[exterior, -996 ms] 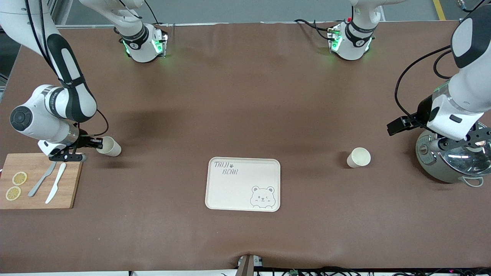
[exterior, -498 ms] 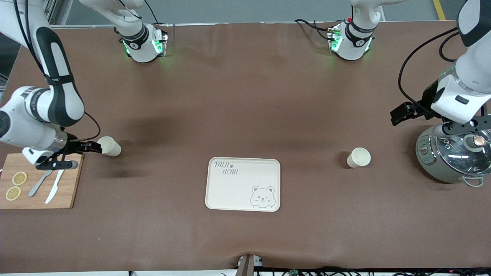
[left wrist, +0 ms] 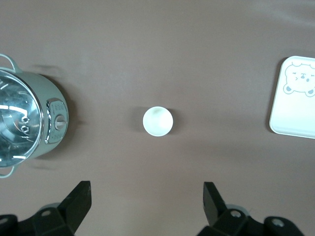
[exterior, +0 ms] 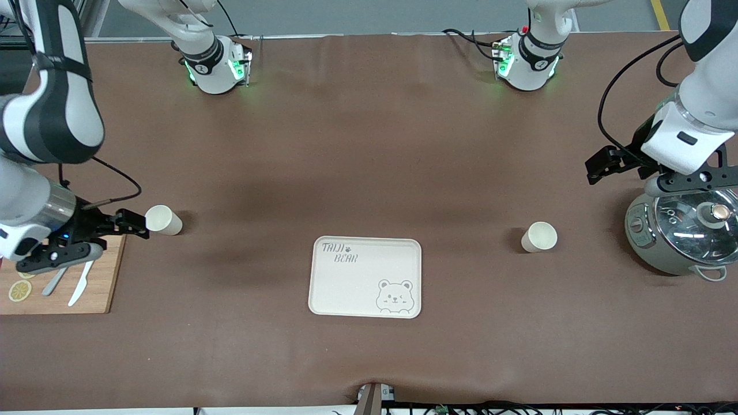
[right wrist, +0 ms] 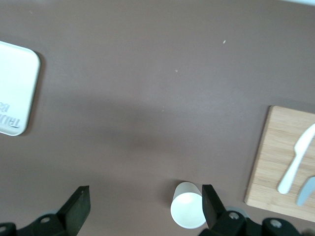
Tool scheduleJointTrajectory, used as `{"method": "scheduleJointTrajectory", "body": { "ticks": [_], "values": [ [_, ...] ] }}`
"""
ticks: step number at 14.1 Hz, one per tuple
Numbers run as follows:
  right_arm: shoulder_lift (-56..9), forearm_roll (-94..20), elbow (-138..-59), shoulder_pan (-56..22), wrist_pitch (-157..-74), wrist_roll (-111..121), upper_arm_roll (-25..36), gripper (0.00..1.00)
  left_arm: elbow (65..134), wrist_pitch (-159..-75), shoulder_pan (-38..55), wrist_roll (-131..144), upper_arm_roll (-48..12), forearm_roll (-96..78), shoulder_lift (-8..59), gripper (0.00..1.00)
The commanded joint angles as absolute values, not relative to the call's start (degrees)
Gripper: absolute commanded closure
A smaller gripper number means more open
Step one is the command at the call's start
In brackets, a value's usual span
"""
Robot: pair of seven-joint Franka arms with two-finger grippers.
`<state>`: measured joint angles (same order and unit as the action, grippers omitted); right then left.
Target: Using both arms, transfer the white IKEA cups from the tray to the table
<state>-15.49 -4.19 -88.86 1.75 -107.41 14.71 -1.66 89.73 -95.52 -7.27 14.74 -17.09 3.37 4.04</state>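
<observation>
One white IKEA cup (exterior: 163, 220) stands upright on the brown surface (exterior: 369, 150) toward the right arm's end, just beside the corner of the wooden cutting board (exterior: 92, 288). The other white IKEA cup (exterior: 539, 237) stands upright toward the left arm's end, between the tray (exterior: 365, 276) and the steel pot with its glass lid (exterior: 683, 236). The tray, with its winking bear and "TAIJI BEAR" lettering, lies bare at the middle of the surface, well apart from both cups. By that layout the job looks done: each cup sits out on its own arm's side, which is probably why they ended up so far apart, each arm setting down within its own easy reach.

The right pincer (exterior: 130, 223) hangs high above its cup, over the edge of the cutting board, with its fingers spread and nothing between them; in the right wrist view the cup (right wrist: 187, 211) appears close to one fingertip (right wrist: 209, 199) but is far below it, so the cup is free. The left pincer (left wrist: 146, 201) is up over the surface near the pot, also spread wide and empty, and its wrist view looks straight down at its cup (left wrist: 157, 121) from well above.

On the cutting board lie a white plastic knife (exterior: 81, 285), a grey utensil (exterior: 55, 282) beside it and two lemon slices (exterior: 20, 290); the right arm covers part of them.
</observation>
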Motion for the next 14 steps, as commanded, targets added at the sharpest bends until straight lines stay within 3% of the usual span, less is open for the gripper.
{"method": "scheduleJointTrajectory", "body": {
  "ticks": [1,5,8,12,14],
  "values": [
    [-7.8,-3.5,-89.3,2.8,-101.1,15.9,-1.7,0.0,90.7,-96.5,-8.3,13.2,-17.1,3.7,2.5,0.0],
    [-2.8,-3.1,-88.6,4.8,-94.4,15.3,-0.8,0.0,89.2,-94.8,-8.4,11.1,-17.0,4.5,2.4,0.0],
    [4.8,-3.1,-98.7,6.9,-96.6,15.9,-0.9,0.0,86.6,-93.0,-10.0,8.3,-17.0,4.3,2.5,0.0],
    [5.1,-2.8,-99.1,7.2,-92.9,15.1,-0.9,0.0,86.5,-93.0,-10.6,7.9,-17.0,3.9,2.1,0.0],
    [3.7,-2.8,-94.9,7.2,-92.6,15.2,-1.0,0.0,85.8,-93.0,-6.0,8.6,-13.0,3.0,1.4,0.0]
  ]
}}
